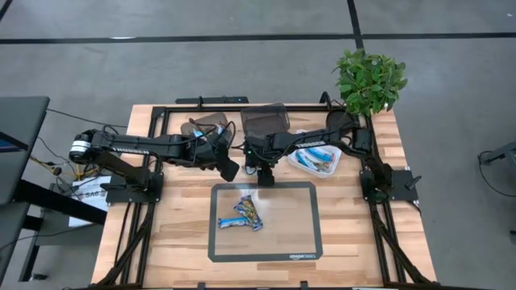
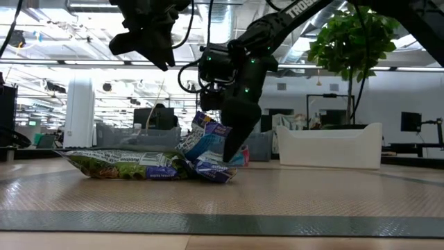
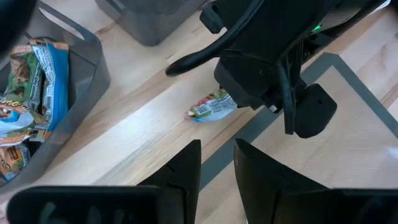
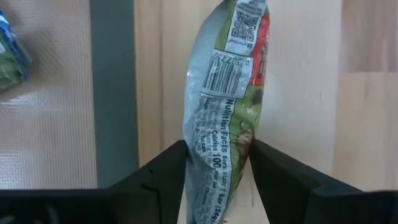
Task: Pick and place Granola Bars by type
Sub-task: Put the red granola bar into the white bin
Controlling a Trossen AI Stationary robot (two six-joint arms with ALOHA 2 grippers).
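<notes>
Blue bars [image 1: 243,212] heaped on the mat; one green-and-red bar [image 4: 225,93] clamped flat; more in bin [image 3: 28,93]

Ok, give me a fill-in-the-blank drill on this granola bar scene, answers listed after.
1. The right gripper is shut on a ____.
2. The left gripper holds ____.
3. The loose bars lie on the grey-bordered ____.
4. The potted plant stands at the table's far ____ corner in the high view.

Answers: granola bar; nothing; mat; right
</notes>
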